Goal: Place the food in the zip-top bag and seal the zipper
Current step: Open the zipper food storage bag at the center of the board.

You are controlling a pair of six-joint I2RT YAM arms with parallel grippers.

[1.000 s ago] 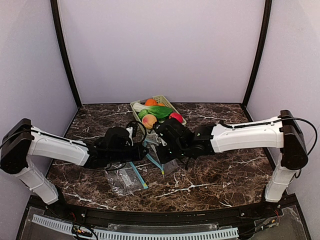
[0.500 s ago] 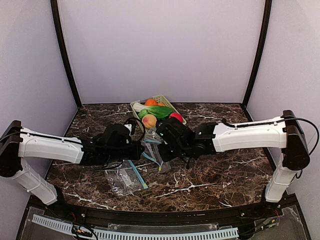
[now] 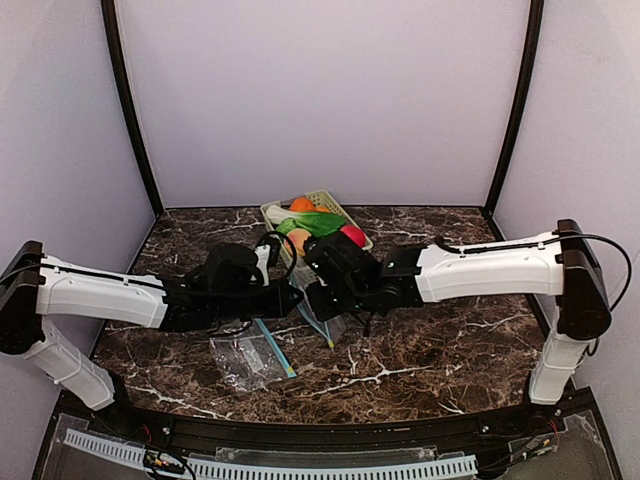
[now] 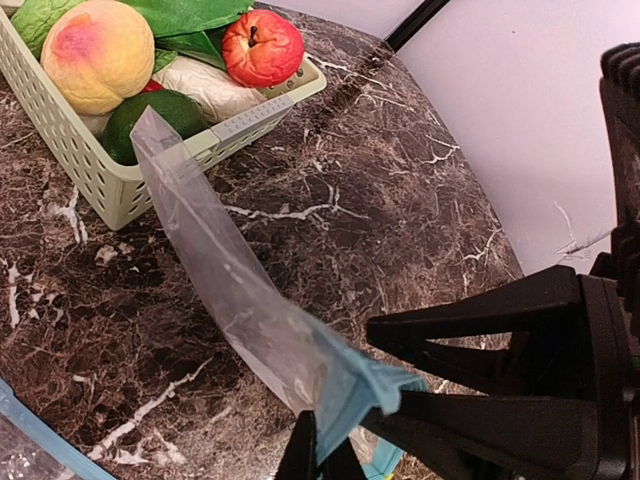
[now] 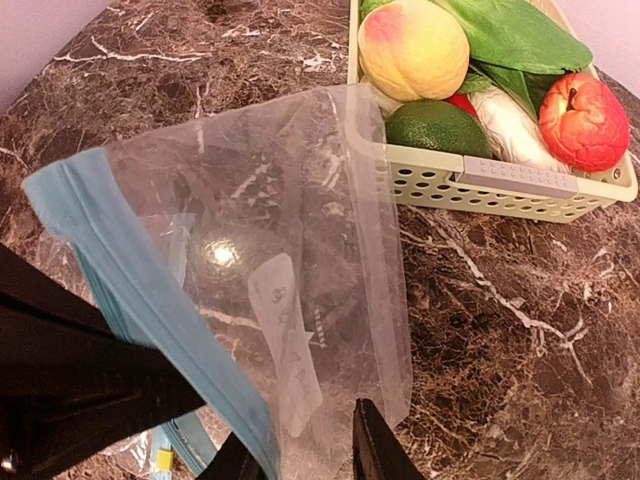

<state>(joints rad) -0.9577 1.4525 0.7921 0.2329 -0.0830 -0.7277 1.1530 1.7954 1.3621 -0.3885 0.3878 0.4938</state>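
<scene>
Zip-top bag (image 5: 260,270) hangs lifted just beside the basket (image 5: 520,185). My left gripper (image 4: 320,452) is clamped on its blue zipper edge. My right gripper (image 5: 300,435) has fingers parted, the bag's lower edge between them. Food (image 5: 413,48) sits inside the basket.

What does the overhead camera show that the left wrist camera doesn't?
Only the overhead camera shows the whole left arm and right arm, plus an orange at the back of the basket. Only the left wrist camera shows the left gripper pinching the blue zipper edge of the bag, and a dark green fruit in the basket. Both show the basket, the peach, the red apple and the held bag.
</scene>
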